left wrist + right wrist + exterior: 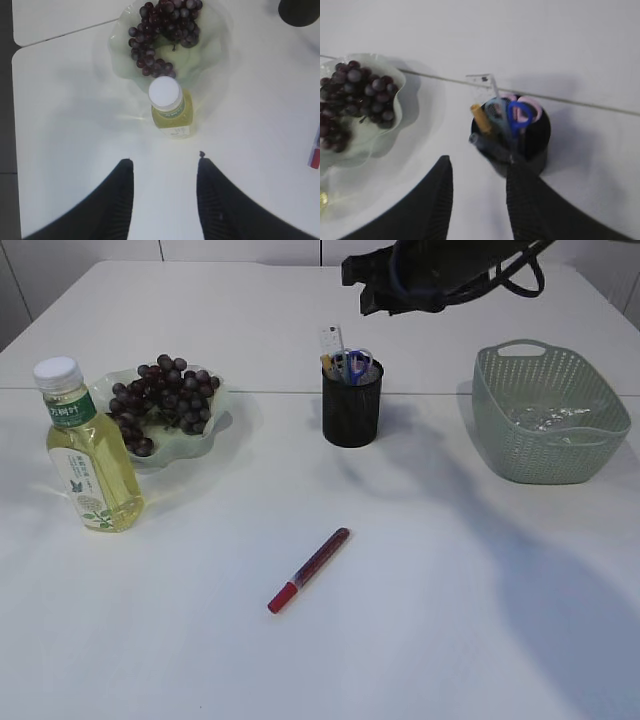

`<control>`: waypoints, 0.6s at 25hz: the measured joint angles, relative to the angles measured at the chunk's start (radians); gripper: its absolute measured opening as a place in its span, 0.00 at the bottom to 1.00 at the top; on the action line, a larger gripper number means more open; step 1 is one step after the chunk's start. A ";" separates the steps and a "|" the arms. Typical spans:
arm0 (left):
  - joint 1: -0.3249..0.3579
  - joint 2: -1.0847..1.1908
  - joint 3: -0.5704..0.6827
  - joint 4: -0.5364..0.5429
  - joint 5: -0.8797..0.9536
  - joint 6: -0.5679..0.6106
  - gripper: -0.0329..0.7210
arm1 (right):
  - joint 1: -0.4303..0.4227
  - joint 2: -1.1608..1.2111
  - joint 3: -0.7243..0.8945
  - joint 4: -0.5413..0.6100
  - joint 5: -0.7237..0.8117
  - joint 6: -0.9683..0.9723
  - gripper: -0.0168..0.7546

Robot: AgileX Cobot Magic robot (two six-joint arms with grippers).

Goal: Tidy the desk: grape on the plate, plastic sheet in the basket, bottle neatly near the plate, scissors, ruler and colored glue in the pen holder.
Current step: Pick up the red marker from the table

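From my station I see the grape bunch (160,400) lying on the pale green plate (218,420) at the left of the white table (420,620), and the bottle (88,450) of yellow liquid stands upright just in front of the plate's left side, white cap on. My left gripper (165,167) hangs above the table just short of the bottle, its two dark fingers (120,200) parted with bare tabletop between them and nothing in them. The black pen holder (352,405) stands near the table's middle, just in front of the seam, and holds the scissors (355,365) with blue and pink handles, the clear ruler (331,343) sticking up at the back, and a yellow-tipped stick beside them. My right gripper (477,167) hovers over the holder's near rim, jaws apart and empty, the right finger (530,200) covering part of the rim in the wrist view. The red colored glue pen (308,570) lies flat on the table in front of the holder, well apart from it, slanted with its red cap toward me. The green basket (545,425) sits at the right with the crumpled plastic sheet (550,420) inside.
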 joint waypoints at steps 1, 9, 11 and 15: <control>0.000 0.000 0.000 0.000 0.000 0.000 0.45 | 0.000 -0.015 -0.002 0.026 0.045 0.000 0.39; 0.000 0.000 0.000 0.000 0.000 0.000 0.45 | 0.000 -0.064 -0.010 0.158 0.411 0.006 0.39; 0.000 0.000 0.000 0.000 0.000 0.000 0.45 | 0.000 -0.064 -0.010 0.170 0.494 0.006 0.39; 0.000 0.000 0.000 0.000 0.000 0.000 0.45 | 0.000 -0.064 -0.010 0.181 0.603 0.008 0.39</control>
